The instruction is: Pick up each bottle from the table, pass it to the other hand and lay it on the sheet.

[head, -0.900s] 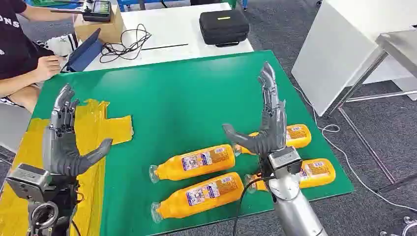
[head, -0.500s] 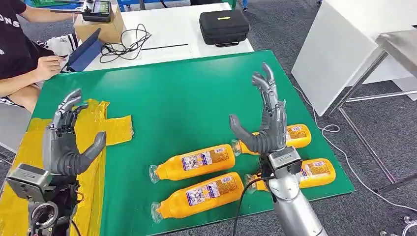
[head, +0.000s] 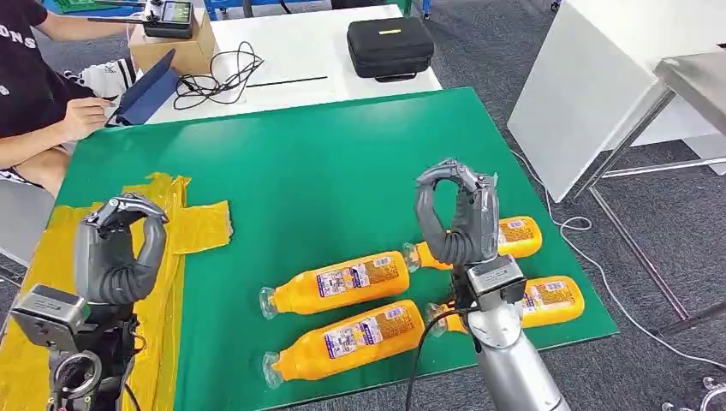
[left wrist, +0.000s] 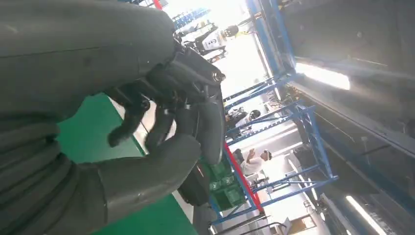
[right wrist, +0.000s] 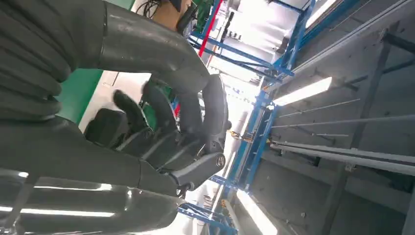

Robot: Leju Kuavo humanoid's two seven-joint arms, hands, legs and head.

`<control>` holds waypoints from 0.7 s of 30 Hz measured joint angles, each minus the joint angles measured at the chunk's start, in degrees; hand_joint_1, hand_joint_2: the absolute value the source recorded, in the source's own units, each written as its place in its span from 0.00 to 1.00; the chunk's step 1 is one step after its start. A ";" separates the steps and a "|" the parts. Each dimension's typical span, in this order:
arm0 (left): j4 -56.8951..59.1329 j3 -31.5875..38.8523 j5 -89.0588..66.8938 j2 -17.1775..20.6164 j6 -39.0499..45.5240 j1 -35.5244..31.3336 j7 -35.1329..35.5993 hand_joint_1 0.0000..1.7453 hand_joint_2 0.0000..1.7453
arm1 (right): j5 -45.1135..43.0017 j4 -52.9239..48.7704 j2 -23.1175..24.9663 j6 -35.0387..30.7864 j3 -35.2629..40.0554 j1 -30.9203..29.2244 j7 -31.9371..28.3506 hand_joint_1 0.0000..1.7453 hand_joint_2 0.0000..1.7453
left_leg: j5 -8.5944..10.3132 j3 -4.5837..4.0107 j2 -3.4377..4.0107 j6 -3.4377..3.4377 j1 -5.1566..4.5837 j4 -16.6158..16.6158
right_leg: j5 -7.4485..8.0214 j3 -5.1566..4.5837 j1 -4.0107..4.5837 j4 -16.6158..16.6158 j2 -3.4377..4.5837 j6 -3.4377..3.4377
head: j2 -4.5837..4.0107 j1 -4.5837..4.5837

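Both hands have curled closed, empty; four orange-filled bottles point(head: 337, 284) lie untouched.

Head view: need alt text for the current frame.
Both robot hands, left hand and right hand, are raised with fingers curled, holding nothing. Four orange bottles lie on the green table; a yellow sheet lies left.

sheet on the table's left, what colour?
Yellow sheet, lying on the green table; head view shows it best.
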 measured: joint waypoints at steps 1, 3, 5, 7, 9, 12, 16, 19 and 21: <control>0.00 0.00 0.00 0.00 0.00 0.00 0.00 1.00 1.00 | 0.00 0.00 0.00 0.00 0.00 0.00 0.02 1.00 1.00 | 0.00 0.00 0.00 0.00 0.00 0.00 | 0.00 0.00 0.00 0.00 0.00 0.00 | 0.00 0.00; 0.00 0.00 0.00 0.00 0.00 0.00 0.00 1.00 1.00 | 0.00 0.00 0.00 0.00 0.00 0.00 0.02 1.00 1.00 | 0.00 0.00 0.00 0.00 0.00 0.00 | 0.00 0.00 0.00 0.00 0.00 0.00 | 0.00 0.00; 0.00 0.00 0.00 0.00 0.00 0.00 0.00 1.00 1.00 | 0.00 0.00 0.00 0.00 0.00 0.00 0.02 1.00 1.00 | 0.00 0.00 0.00 0.00 0.00 0.00 | 0.00 0.00 0.00 0.00 0.00 0.00 | 0.00 0.00; 0.00 0.00 0.00 0.00 0.00 0.00 0.00 1.00 1.00 | 0.00 0.00 0.00 0.00 0.00 0.00 0.00 1.00 1.00 | 0.00 0.01 0.00 0.00 0.00 0.00 | 0.00 -0.01 0.00 0.00 0.00 0.00 | 0.00 0.00; 0.02 -0.08 -1.34 -0.30 1.49 -0.05 -1.90 0.01 1.00 | 1.06 0.00 0.17 -1.08 0.00 0.33 -0.91 0.00 1.00 | 0.00 0.05 0.01 0.00 0.00 0.02 | 0.00 -0.05 0.00 -0.02 0.01 0.00 | 0.00 -0.02; 1.76 -3.27 -7.83 -4.16 12.17 -1.41 -10.75 0.00 1.00 | 6.00 0.00 2.39 -8.27 1.03 4.36 -7.59 0.00 1.00 | 0.00 -0.07 -0.27 0.00 -0.01 0.02 | -0.04 0.00 0.00 -0.02 -0.25 0.01 | 0.00 0.02; 3.21 -8.24 -8.06 -5.18 17.55 -2.50 -10.77 0.00 1.00 | 10.91 0.00 3.15 -16.07 3.63 6.07 -8.67 0.00 1.00 | -0.08 -0.04 -0.18 -0.05 -0.02 0.01 | -0.03 -0.06 -0.02 -0.02 -0.10 0.01 | 0.00 0.02; 3.83 -9.55 -7.45 -5.22 17.81 -3.00 -10.38 0.00 1.00 | 15.22 -0.09 2.93 -19.48 3.93 6.94 -7.04 0.00 1.00 | -0.06 -0.05 -0.21 -0.03 -0.03 0.02 | -0.03 -0.05 -0.03 -0.03 -0.12 0.01 | 0.00 0.02; 4.15 -10.12 -7.32 -5.22 17.79 -3.11 -10.29 0.00 1.00 | 15.67 -0.11 2.86 -19.69 4.20 6.98 -6.84 0.00 1.00 | -0.06 -0.04 -0.20 -0.03 -0.02 0.02 | -0.02 -0.04 -0.03 -0.02 -0.11 0.02 | 0.00 0.00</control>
